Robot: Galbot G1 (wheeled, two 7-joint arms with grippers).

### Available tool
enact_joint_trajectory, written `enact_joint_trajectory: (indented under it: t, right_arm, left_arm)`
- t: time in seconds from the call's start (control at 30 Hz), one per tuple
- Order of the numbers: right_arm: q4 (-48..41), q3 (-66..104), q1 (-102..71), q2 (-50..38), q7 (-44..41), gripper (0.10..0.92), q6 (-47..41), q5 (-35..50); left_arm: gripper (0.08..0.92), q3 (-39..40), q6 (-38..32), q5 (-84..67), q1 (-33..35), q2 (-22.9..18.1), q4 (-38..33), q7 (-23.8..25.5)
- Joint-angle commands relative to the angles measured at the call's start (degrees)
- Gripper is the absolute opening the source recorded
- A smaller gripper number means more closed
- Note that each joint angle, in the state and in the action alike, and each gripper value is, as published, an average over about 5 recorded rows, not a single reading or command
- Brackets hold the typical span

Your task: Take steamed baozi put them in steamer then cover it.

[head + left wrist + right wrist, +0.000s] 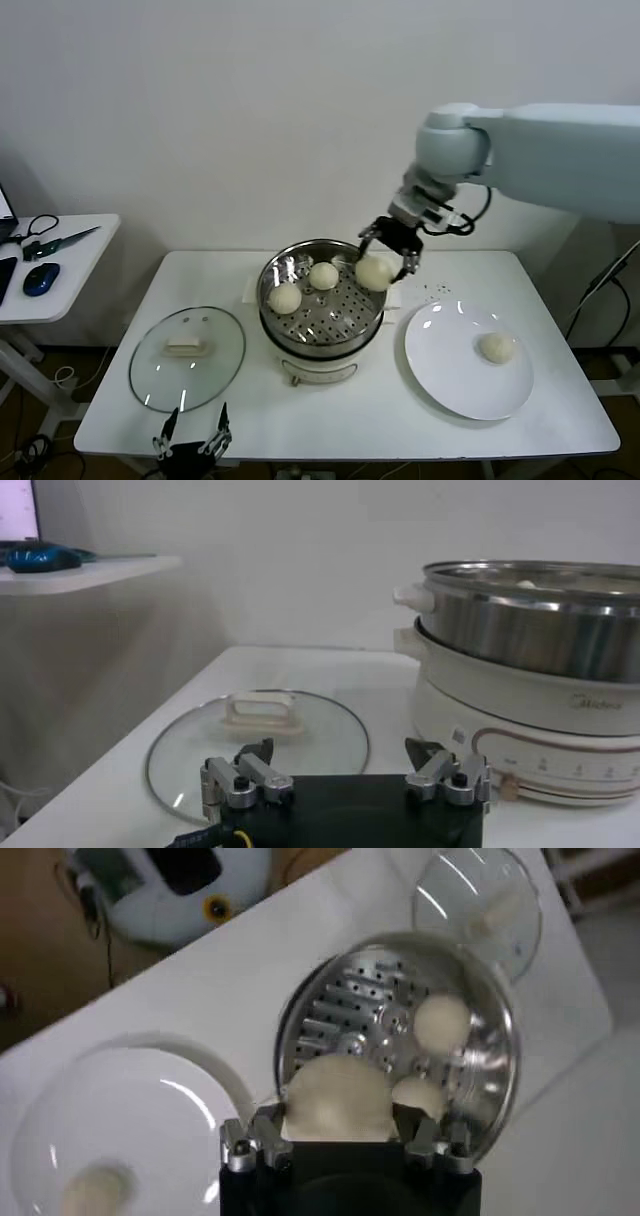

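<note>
Round baozi (374, 272), no evident long axis, clasped in right claw (384, 250) above steamer (322, 300) rim; arm reaching forward-down. Left claw (192, 436) spread wide, parked beside cover (187, 357).

White wall (250, 120), white table (560, 420) (side desk (75, 255) left).

From my seat, right end effector (340, 1138) cut by the wrist frame's edge, its body hiding the underside of the held baozi (338, 1098), steamer (530, 660) clipped at the left wrist frame's side, plate (110, 1138) partly cropped, left end effector (192, 437) half below the head frame.
</note>
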Motion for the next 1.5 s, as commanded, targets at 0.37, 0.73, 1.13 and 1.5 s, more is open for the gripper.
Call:
enact_joint_trajectory:
  t: [0.37, 0.73, 1.13, 1.5]
  right_arm:
    - [-2.27, 3.33, -20.88, 12.87, 9.24, 0.704, 4.57, -28.94]
    - [-4.63, 3.70, -25.25, 12.86, 11.86, 0.704, 1.80, -30.79]
    - [-4.11, 5.65, -17.16, 10.25, 9.89, 0.816, 1.21, -22.18]
    - [-12.03, -14.32, 6.93, -7.31, -3.72, 0.823, -2.14, 8.18]
  left_arm:
    - [0.823, -0.38, -0.36, -0.46, 0.30, 0.23, 0.20, -0.33]
    - [0.823, -0.54, -0.51, -0.46, 0.00, 0.02, 0.48, -0.91]
    - [0.823, -0.53, -0.79, -0.50, 0.40, -0.04, 0.03, -1.30]
    - [0.823, -0.54, -0.57, -0.50, 0.17, 0.22, -0.17, -1.27]
